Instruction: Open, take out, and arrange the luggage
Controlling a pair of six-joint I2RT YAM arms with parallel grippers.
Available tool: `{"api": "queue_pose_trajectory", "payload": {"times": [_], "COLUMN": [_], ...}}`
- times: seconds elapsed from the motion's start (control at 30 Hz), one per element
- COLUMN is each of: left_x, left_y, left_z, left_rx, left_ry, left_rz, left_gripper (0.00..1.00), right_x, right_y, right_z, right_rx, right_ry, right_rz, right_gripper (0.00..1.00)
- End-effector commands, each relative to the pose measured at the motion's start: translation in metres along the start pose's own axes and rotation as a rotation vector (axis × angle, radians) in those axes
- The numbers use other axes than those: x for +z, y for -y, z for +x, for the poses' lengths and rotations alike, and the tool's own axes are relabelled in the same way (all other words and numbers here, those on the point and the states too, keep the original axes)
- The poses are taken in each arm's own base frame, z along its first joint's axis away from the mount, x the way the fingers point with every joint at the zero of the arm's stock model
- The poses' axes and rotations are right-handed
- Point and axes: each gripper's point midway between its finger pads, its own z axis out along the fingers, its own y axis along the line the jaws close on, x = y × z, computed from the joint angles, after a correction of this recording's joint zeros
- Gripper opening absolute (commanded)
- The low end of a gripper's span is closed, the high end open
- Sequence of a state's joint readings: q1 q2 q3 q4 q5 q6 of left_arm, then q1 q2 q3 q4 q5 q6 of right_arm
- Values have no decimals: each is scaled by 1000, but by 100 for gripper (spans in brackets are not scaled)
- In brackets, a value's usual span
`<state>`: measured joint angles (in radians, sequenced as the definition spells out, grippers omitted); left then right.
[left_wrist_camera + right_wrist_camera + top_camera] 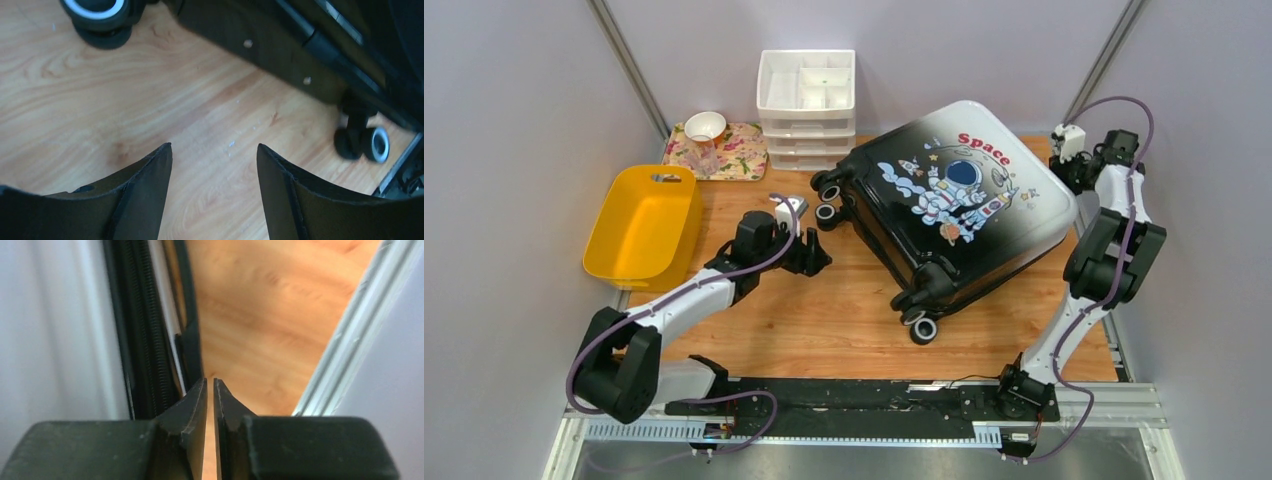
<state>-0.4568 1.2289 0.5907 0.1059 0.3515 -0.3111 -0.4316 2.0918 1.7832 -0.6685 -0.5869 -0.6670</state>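
On the wooden table (824,310), centre-right, the luggage (964,200) lies flat and closed, printed shell up with the astronaut and "Space" lettering, turned at an angle to the table edges. Its black wheels (829,190) point left and toward the near side.

At the far left stands a yellow plastic bin (624,240). A white drawer organizer (807,135) sits against the far wall, just left of the luggage. Between the two lies a floral tray (739,155) carrying a small white bowl (705,125).

- Left gripper (215,147): just left of the wheeled end of the luggage, over bare wood – jaws well apart, nothing between them.
- Right gripper (210,382): at the far-right edge of the luggage, beside its black zip seam – jaws drawn almost together, only a thin slit between the tips and nothing seen in it.
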Motion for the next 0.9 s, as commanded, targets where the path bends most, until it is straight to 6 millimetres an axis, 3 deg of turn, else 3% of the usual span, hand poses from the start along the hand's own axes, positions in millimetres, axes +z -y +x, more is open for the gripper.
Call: {"api": "queue_pose_trajectory", "payload": {"times": [0.0, 0.07, 0.1, 0.17, 0.3, 0.4, 0.53, 0.57, 0.7, 0.8, 0.87], "left_x": [14, 19, 21, 29, 47, 70, 111, 131, 175, 184, 175], "left_y": [8, 13, 14, 23, 55, 79, 106, 108, 115, 109, 100], "left_z": [-37, -43, -45, -52, -60, -72, -97, -111, -148, -171, -180], "left_rx": [5, 13, 16, 23, 53, 79, 125, 129, 180, 194, 190], "left_ry": [63, 68, 69, 69, 71, 84, 107, 115, 158, 197, 216], "left_rz": [28, 49, 56, 83, 174, 235, 322, 328, 362, 336, 314], "left_gripper": [70, 70, 70, 70, 69, 68, 66, 65, 63, 63, 64], "right_x": [-51, -75, -84, -104, -133, -148, -155, -155, -153, -146, -139], "right_y": [-149, -161, -169, -173, -157, -146, -133, -130, -121, -104, -99], "right_z": [102, 108, 124, 123, 132, 141, 151, 150, 144, 123, 108], "right_rx": [238, 223, 272, 284, 378, 417, 476, 484, 520, 541, 559], "right_ry": [-282, -276, -291, -255, -217, -218, -220, -219, -191, -126, -96], "right_rz": [-485, -498, -508, -482, -370, -301, -260, -255, -240, -195, -188], "right_gripper": [14, 14, 14, 15, 26, 28, 29, 29, 30, 31, 31]}}
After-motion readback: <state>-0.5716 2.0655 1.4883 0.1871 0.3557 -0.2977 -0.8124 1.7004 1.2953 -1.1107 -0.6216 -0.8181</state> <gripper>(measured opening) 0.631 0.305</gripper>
